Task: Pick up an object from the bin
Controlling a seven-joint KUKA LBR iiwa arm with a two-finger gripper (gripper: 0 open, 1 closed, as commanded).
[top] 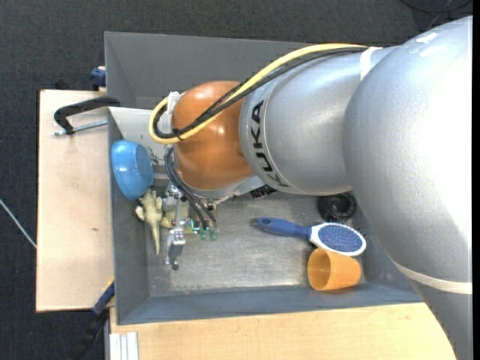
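Observation:
My gripper (175,247) reaches down at the left side of the bin, below the arm's orange cover, close to the floor. Right beside it on the left lies a pale yellow toy figure (152,214), long and thin; whether they touch I cannot tell. A small green piece (205,232) lies just to the gripper's right. A blue bowl (131,169) leans against the left wall behind the yellow figure.
A brush with a blue handle and a white-rimmed blue head (319,233) lies at the right, over an orange cup (334,271) on its side. A black round thing (335,205) sits behind them. A white flat thing (138,123) lies at the back left.

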